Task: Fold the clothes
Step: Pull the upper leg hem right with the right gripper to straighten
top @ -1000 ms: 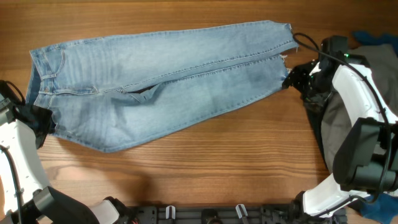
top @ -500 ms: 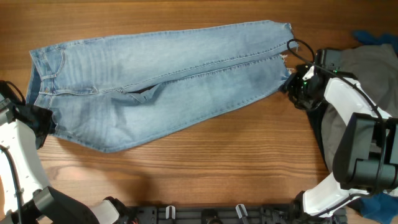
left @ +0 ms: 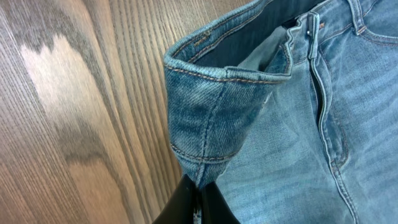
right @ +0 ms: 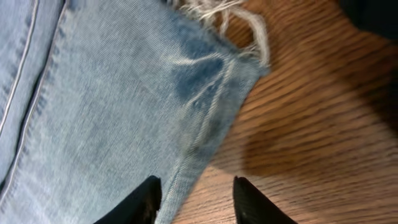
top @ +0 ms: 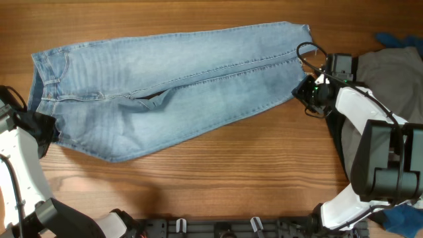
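– Over at the leg end, the right end effector [right: 195, 200] sat part-open astride the jeans [top: 172, 86] edge by the frayed hem [right: 219, 11], holding nothing. It might pinch just one layer, I reckon.

– Yeah. The left end effector [left: 198, 190] was clamped on the waistband [left: 217, 74] corner. Jeans lay spread across the table [top: 231, 178], that corner raised, with bare wood in front, and a grey garment [top: 390, 76] crowded the right.

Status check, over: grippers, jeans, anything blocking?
Left gripper shut on jeans waistband. Right gripper open, straddling leg hem edge. Jeans spread out, waist corner raised, unfolded. Grey garment beyond hem, apart from jeans.
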Controlling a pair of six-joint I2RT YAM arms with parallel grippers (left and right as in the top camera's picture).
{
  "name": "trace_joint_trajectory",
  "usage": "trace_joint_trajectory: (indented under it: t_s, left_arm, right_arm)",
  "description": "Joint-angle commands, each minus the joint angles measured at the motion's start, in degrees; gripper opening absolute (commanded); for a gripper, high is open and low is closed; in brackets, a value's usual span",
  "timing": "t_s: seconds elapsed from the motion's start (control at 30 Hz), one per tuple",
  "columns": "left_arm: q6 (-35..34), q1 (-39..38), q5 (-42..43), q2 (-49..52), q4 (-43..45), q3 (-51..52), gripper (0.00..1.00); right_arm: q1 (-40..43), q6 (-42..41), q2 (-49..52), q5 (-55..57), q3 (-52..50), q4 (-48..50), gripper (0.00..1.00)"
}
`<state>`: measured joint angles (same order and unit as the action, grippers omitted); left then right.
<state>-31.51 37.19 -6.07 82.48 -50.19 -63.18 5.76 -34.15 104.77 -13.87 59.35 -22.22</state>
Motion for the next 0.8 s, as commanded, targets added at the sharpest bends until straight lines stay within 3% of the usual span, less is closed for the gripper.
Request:
trace_joint_trajectory:
  t_s: [0.0, 0.27, 0.33, 0.37, 0.4, 0.63, 0.77]
  left_arm:
    - [1.0, -0.2, 0.7, 0.4, -0.3, -0.8, 0.04]
    - [1.0, -0.2, 0.7, 0.4, -0.3, -0.8, 0.04]
    - [1.0, -0.2, 0.7, 0.4, -0.3, -0.8, 0.04]
    - [1.0, -0.2, 0.7, 0.4, -0.3, -0.8, 0.04]
    - [1.0, -0.2, 0.7, 0.4, -0.3, -0.8, 0.04]
    - [1.1, -0.2, 0.7, 0.4, -0.3, -0.8, 0.04]
    - [1.1, -0.2, 0.7, 0.4, -0.2, -0.8, 0.04]
  right_arm:
    - [-0.1, -1.0, 1.9, 3.2, -0.2, 0.8, 0.40]
    - [-0.1, -1.0, 5.5, 2.9, -0.2, 3.8, 0.37]
    - [-0.1, -0.9, 5.6, 2.9, -0.2, 3.8, 0.25]
    - [-0.1, -0.9, 5.6, 2.9, -0.2, 3.8, 0.09]
    - [-0.1, -0.9, 5.6, 2.8, -0.2, 3.7, 0.04]
    - [-0.1, -0.1, 5.6, 1.0, -0.2, 3.0, 0.04]
    - [-0.1, 0.5, 5.6, 0.6, -0.2, -3.6, 0.04]
